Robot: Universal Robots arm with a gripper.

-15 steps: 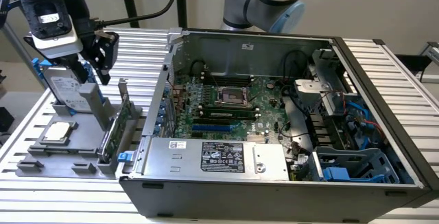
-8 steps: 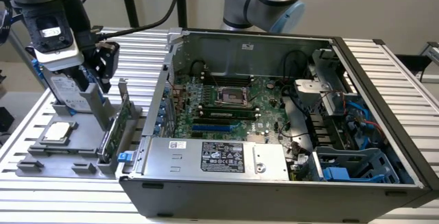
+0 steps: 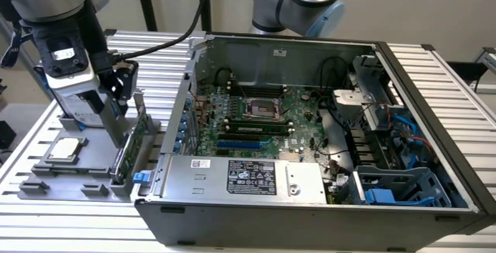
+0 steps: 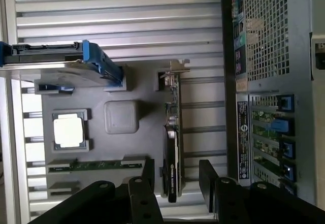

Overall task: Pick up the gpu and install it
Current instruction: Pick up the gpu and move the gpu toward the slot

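The gpu [image 4: 173,132] stands on its long edge in a slot of the grey parts tray [image 4: 142,89], its silver bracket at the far end. In the exterior view the gpu [image 3: 126,151] sits at the tray's edge closest to the computer case [image 3: 310,137]. My gripper [image 4: 177,178] hangs over the card, open, with one black finger [image 4: 149,176] on each side of its top edge and gaps between. Nothing is held. From outside, the gripper [image 3: 118,90] hovers above the tray's back half.
On the tray lie a square silver CPU [image 4: 71,131], a RAM stick [image 4: 96,164] and a silver hard drive with blue rails [image 4: 61,64]. The open case holds the motherboard [image 3: 256,119] and a power supply [image 3: 248,177]. Everything rests on a slatted metal table [image 3: 69,224].
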